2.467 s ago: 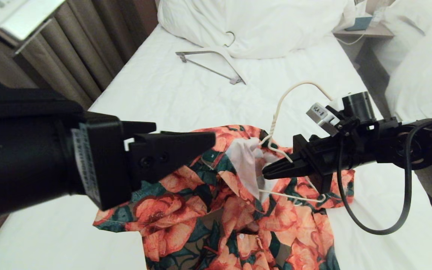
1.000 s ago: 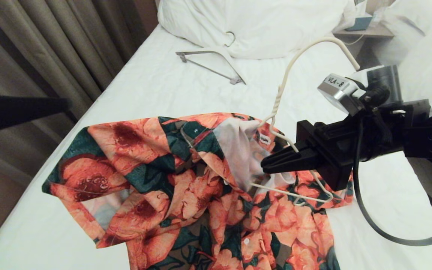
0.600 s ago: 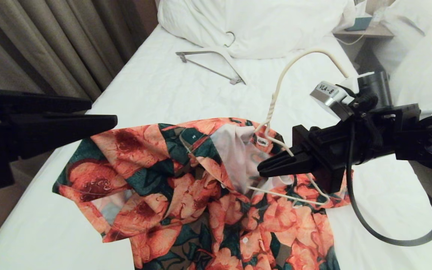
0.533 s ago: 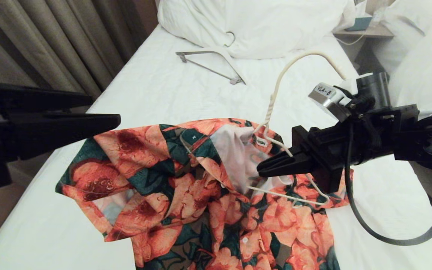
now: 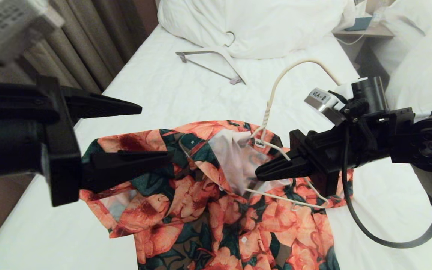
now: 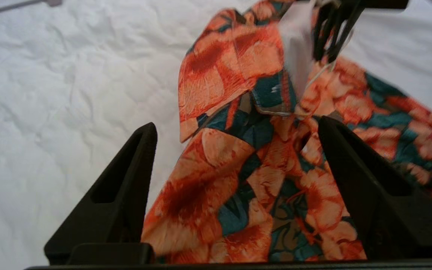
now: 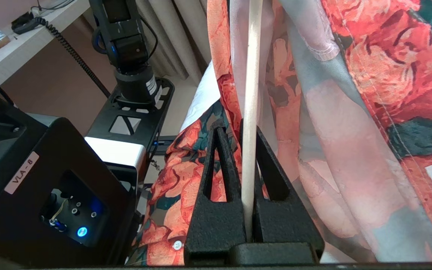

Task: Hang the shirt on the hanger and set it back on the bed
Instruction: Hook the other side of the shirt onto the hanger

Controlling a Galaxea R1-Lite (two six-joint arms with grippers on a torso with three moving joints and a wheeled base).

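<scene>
The shirt (image 5: 216,195) looks thin and floppy, sagging over the bed (image 5: 163,90) from the springy hanger (image 5: 272,108) the right gripper (image 5: 261,173) pinches, so the left gripper (image 5: 152,135), spread wide and empty, should take the loose shoulder hem.

Head view: looking down over the bed (image 5: 186,90).
Wrist views: facing close along the fingers.
Shared: all showing the shirt (image 5: 216,210).
</scene>
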